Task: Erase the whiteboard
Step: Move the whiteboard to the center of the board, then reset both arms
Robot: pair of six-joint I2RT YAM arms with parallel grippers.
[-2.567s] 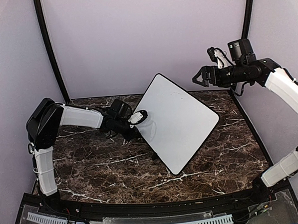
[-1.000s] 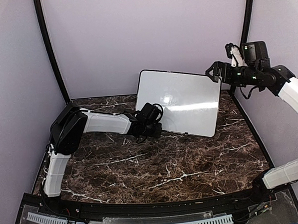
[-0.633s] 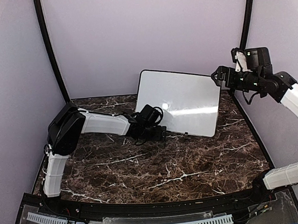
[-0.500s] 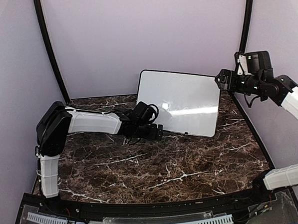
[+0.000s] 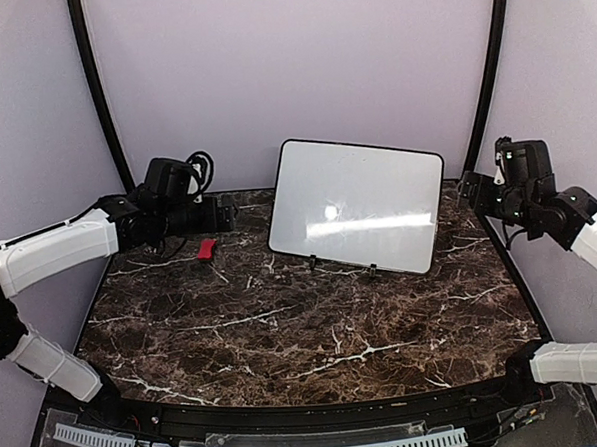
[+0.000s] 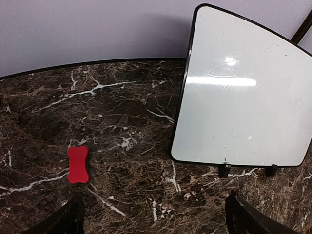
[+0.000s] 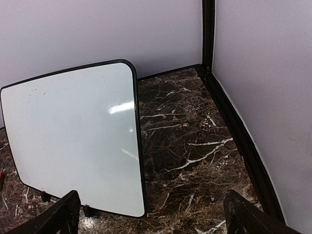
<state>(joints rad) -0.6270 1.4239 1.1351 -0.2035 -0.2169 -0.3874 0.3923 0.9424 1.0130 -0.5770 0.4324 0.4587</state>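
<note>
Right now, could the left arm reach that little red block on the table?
Probably yes. The red block lies alone on the table close by the left gripper, which is open; nothing stands between them.

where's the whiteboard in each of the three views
Top external: the whiteboard stands propped at the back centre of the table.
Left wrist: the whiteboard fills the right half.
Right wrist: the whiteboard fills the left half.
Shared landmark: the black stand feet under its lower edge.

Blank whiteboard [image 7: 73, 136] propped on small black feet [image 7: 46, 196], dark marble table [image 7: 190, 131], right pincer [image 7: 153, 217] spread wide
</note>
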